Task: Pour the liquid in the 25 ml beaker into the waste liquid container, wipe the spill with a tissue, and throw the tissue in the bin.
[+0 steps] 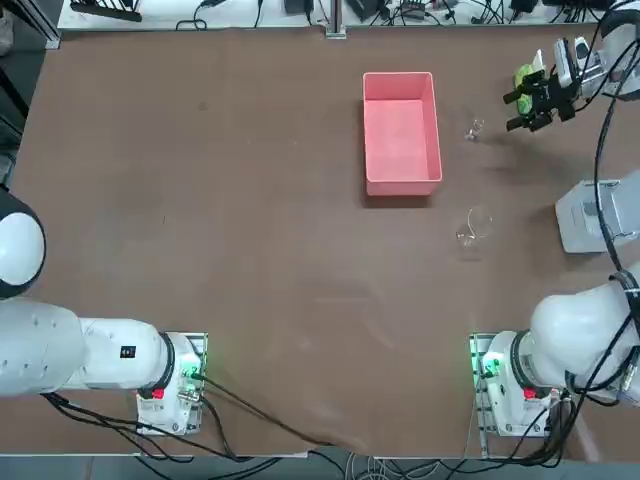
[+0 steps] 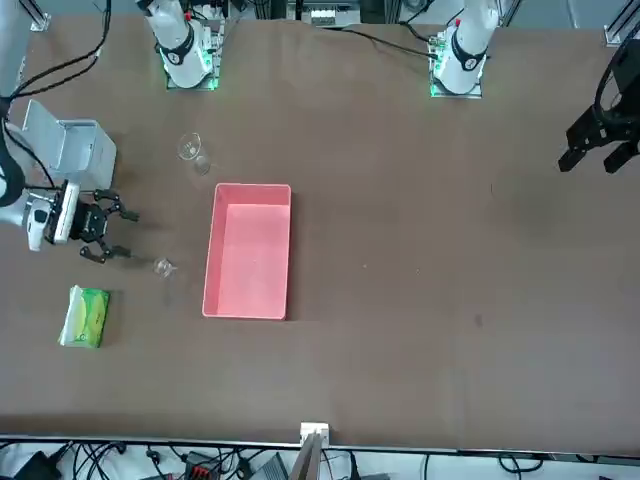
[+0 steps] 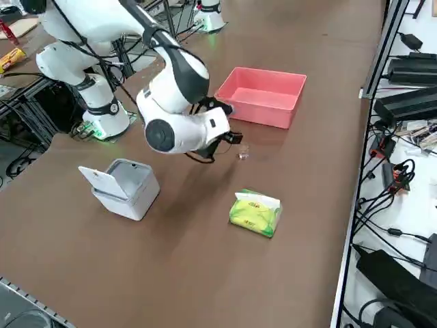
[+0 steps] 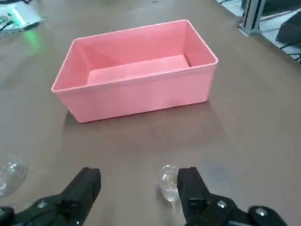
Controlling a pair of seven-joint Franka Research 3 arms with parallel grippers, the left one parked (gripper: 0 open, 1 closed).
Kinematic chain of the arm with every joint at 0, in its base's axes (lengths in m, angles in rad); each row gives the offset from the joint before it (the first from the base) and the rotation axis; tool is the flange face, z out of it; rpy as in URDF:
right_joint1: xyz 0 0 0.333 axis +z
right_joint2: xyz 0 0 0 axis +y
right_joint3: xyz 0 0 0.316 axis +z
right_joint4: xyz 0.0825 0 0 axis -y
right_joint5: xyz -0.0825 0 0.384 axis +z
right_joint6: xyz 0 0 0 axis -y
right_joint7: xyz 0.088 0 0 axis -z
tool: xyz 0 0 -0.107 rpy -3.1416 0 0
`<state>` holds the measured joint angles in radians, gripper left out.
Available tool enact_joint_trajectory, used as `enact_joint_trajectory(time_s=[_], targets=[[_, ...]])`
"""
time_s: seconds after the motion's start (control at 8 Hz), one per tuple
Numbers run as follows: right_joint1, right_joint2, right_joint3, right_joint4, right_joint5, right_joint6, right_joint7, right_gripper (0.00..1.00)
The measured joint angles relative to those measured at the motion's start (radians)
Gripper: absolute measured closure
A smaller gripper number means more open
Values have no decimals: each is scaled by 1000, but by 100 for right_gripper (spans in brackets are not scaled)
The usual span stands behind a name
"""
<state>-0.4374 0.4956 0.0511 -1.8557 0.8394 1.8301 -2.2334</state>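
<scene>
The right gripper [image 4: 138, 188] hovers low, jaws apart, not yet lined up to take the small beaker [image 4: 168, 182]. The beaker stands upright beside the pink tray [image 4: 141, 96], within easy pouring reach.

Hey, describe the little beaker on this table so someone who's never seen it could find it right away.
Start at the pink tray, the biggest receptacle on the brown table. Beside its long side, toward the green tissue pack, stands the 25 ml beaker, right by the open right gripper. It is tiny clear glass, smaller than the larger beaker.
</scene>
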Motion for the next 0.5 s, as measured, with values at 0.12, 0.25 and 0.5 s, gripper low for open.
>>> enact_joint_trajectory(time_s=[0.12,0.25,0.5], targets=[[-8,49,0,44,1,-14,-28,0],[-10,90,1,80,1,-21,-49,0],[-10,153,4,134,2,-32,-68,0]])
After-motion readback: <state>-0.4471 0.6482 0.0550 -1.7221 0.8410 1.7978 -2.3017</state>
